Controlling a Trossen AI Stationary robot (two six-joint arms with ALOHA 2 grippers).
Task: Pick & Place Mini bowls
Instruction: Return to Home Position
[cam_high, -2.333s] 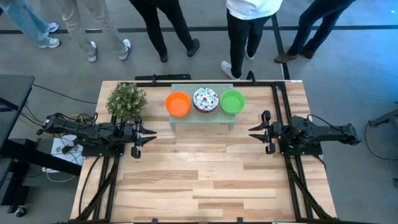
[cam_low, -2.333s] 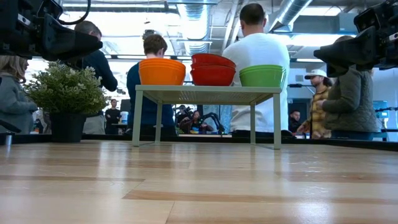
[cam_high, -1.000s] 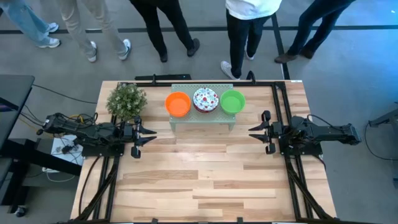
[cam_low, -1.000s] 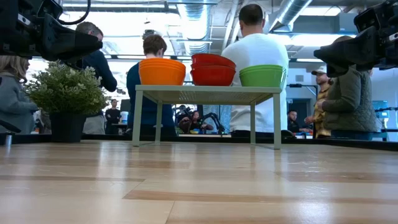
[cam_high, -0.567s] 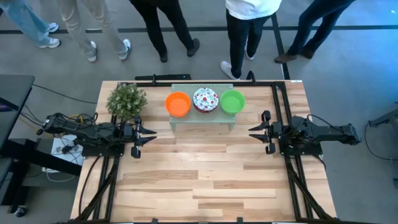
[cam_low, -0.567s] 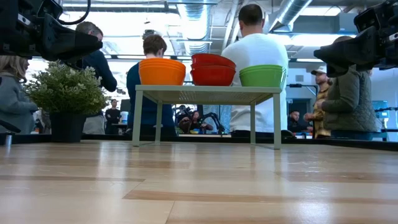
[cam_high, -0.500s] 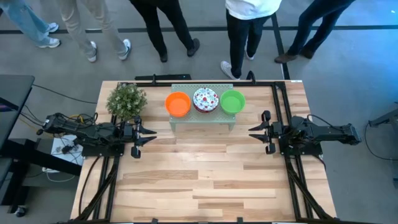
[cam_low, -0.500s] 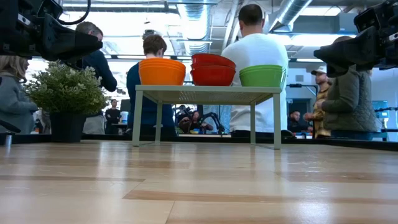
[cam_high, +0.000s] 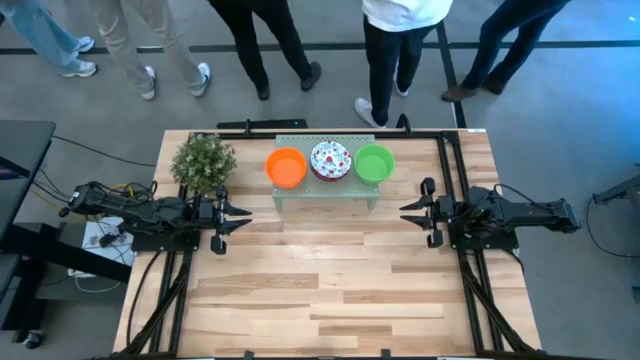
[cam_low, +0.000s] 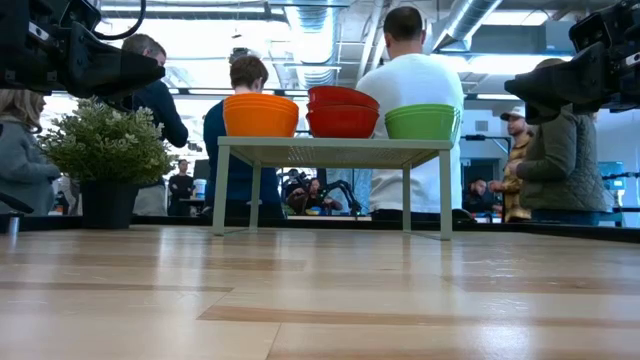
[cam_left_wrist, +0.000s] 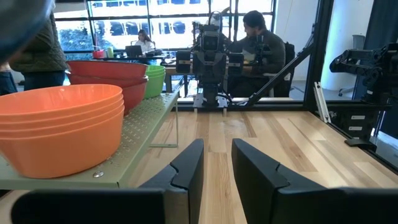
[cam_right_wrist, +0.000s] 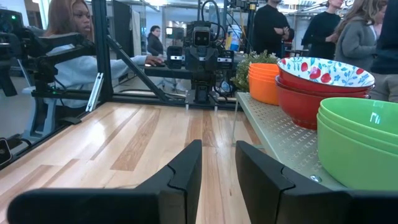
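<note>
Compared with the frames of the preceding seconds, nothing on the light wooden table (cam_high: 320, 290) has shifted. Both arms and all three stacks keep their places, and only a person in a cap (cam_low: 515, 150) beyond the far edge has altered stance slightly. The left gripper (cam_high: 240, 217) hangs above the table's left side, just in front of the bushy green potted plant (cam_high: 203, 160), pointing inward. Its two dark fingers stand parted by a narrow gap, with nothing between them and touching nothing. The right gripper (cam_high: 408, 215) mirrors it on the right side, its fingers likewise slightly apart and empty, well clear of the bowls. The mini bowls sit in a row on the pale green mesh rack (cam_high: 325, 190) at the table's far middle. The stack of plain orange mini bowls (cam_high: 286, 167) is on the left. The stack of white, red-speckled mini bowls with red outer walls (cam_high: 330, 160) is in the centre. The stack of plain bright green mini bowls (cam_high: 374, 163) is on the right. Neighbouring stacks stand just beside one another.
</note>
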